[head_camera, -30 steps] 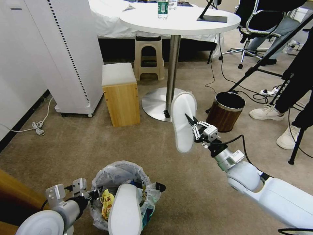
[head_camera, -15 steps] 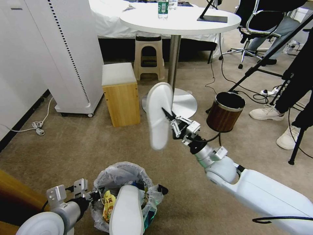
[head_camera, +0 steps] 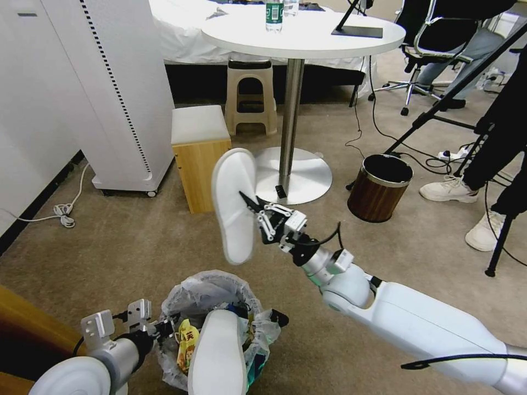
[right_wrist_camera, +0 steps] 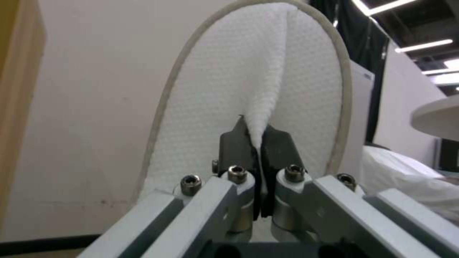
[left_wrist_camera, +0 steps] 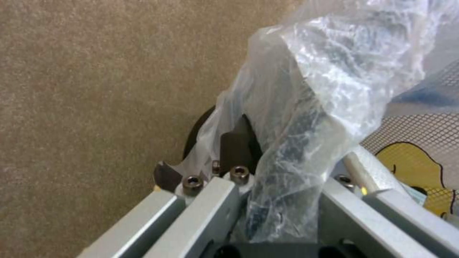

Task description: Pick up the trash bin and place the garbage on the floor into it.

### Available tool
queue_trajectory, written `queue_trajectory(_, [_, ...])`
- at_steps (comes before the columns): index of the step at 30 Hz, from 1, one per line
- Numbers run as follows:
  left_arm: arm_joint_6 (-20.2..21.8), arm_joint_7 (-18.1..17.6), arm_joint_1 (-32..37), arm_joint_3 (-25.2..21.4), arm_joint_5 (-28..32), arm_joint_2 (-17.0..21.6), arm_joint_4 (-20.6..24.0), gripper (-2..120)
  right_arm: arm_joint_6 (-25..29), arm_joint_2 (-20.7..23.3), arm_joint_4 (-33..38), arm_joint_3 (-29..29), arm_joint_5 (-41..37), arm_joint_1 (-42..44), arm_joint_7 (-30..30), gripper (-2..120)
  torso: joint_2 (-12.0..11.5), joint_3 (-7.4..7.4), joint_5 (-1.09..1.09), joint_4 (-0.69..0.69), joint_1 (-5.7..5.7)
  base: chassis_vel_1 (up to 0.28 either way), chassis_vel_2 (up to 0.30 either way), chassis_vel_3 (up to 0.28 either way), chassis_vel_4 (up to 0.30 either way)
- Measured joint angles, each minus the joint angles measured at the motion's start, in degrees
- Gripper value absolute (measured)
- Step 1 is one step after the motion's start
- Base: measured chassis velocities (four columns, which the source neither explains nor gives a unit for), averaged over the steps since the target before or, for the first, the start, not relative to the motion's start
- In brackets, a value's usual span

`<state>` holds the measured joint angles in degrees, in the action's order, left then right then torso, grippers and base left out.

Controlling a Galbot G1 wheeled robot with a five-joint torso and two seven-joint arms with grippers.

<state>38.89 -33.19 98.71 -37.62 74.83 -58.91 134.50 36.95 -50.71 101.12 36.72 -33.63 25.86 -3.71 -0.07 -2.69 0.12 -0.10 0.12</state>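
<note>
Bin [head_camera: 211, 329], lined with a clear bag [left_wrist_camera: 306, 107], sits low on the carpet [head_camera: 137, 241] beside the left gripper [head_camera: 159, 327]; the left jaws are clamped on the bin's rim through the bag, and in the left wrist view a dark finger [left_wrist_camera: 236, 143] presses the wall with plastic bunched over it; one white slipper [head_camera: 217, 354] already stands on end among wrappers inside, filling much of the mouth. Right gripper [head_camera: 253, 204] hangs above and beyond the bin, its jaws shut on a pinched fold of a second slipper [head_camera: 235, 206]; the slipper hangs from the jaw tips, its sole upright and facing away from the arm, its lower end above the bin's far rim but apart from it.

Step in hand, as judged: carrying this slipper over the bin. To do it well, the lower end should be brought over the free part of the mouth, beside the slipper already there, and lowered inside the bag before the right jaws part; a release from height risks a bounce off the rim. The left grip should hold steady, since the bag is slack and the rim may tilt.
</note>
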Motion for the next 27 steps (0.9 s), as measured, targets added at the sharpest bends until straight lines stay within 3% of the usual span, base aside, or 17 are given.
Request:
queue_trajectory(6, [0.0,-0.06,-0.11,-0.09,0.17,0.14,-0.01,0,0.11,-0.99,0.21,1.61,-3.9,-0.83,0.46,0,0.0,0.0,0.0,0.0,0.0,0.0,0.0,0.0,0.0])
queue_trajectory(9, [0.0,-0.11,-0.4,-0.09,0.47,0.48,-0.36,0,-1.42,0.17,3.85,3.29,-12.84,-0.91,1.51,0,0.0,0.0,-0.01,0.0,0.0,0.0,0.0,0.0,0.0])
queue_trajectory(16, [-0.02,-0.2,-0.56,-0.14,0.7,0.67,-0.36,0,-3.51,1.76,8.15,6.16,-21.46,-1.13,3.26,0,0.0,0.01,-0.01,-0.01,0.0,0.0,0.0,0.0,0.0])
queue_trajectory(27, [-0.16,-0.21,-0.52,-0.27,0.57,0.02,0.01,0,-4.19,2.36,6.49,10.02,-20.55,0.07,2.99,0,0.0,0.0,0.0,-0.01,0.0,0.0,0.0,0.0,0.0])
